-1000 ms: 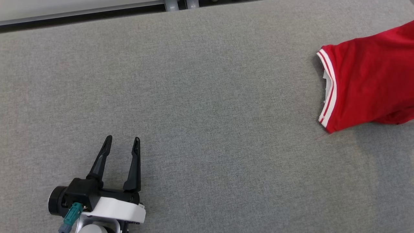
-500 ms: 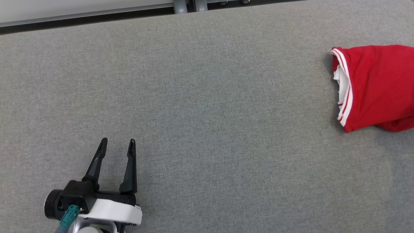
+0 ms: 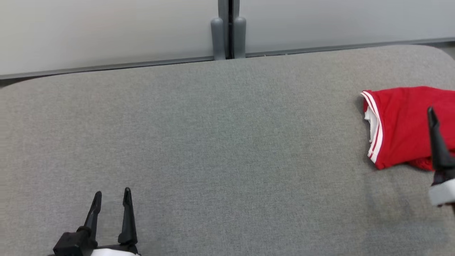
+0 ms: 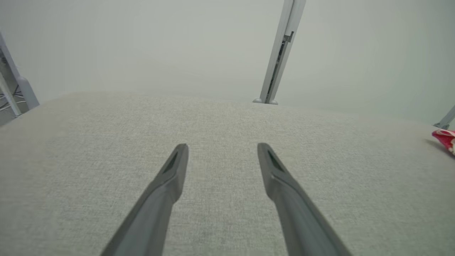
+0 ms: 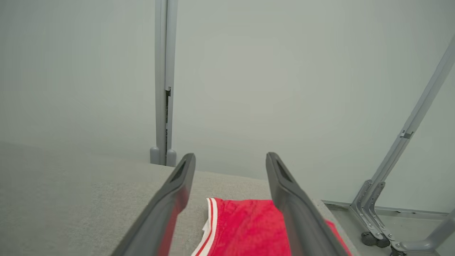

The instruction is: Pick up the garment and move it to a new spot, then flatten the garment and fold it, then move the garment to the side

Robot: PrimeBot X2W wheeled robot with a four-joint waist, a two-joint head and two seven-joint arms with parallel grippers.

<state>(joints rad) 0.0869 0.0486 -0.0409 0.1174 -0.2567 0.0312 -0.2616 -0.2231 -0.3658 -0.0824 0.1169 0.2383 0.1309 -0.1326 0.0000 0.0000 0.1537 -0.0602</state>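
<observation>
1. Fingers of the left gripper [image 4: 223, 147] stand parted, with a clear gap between the tips and nothing in it. They sit low over the grey fabric-covered table [image 3: 227, 142] and point toward its far edge.
2. Fingers of the right gripper [image 5: 230, 156] are spread just as wide and hold nothing. In the head view a single dark finger [image 3: 438, 145] of this gripper rises at the frame's right edge, and its partner is cut off by the frame.
3. A red garment [image 3: 401, 124], trimmed with white stripes along one open hem, lies on the table directly ahead of and beneath the right fingers.
4. Seen from the right wrist, the striped hem falls in the gap between the two fingers, nearer the one on that view's left. The red cloth runs on behind the other finger.
5. From the head view, the visible right finger crosses in front of the garment's near edge. It does not touch the cloth.
6. Measured from the left fingers, the garment lies well apart, off to their right. A red corner of it shows at the right edge of the left wrist view.
7. Beyond both pairs of fingertips stands a pale wall [image 3: 106, 32] with a grey upright post [image 3: 229, 32] at the table's far edge. The post is ahead and to the right of the left fingers, and ahead and to the left of the right ones.
8. A grey frame leg [image 5: 373, 220] on casters stands off the table's end, beyond and to the right of the right fingers.
</observation>
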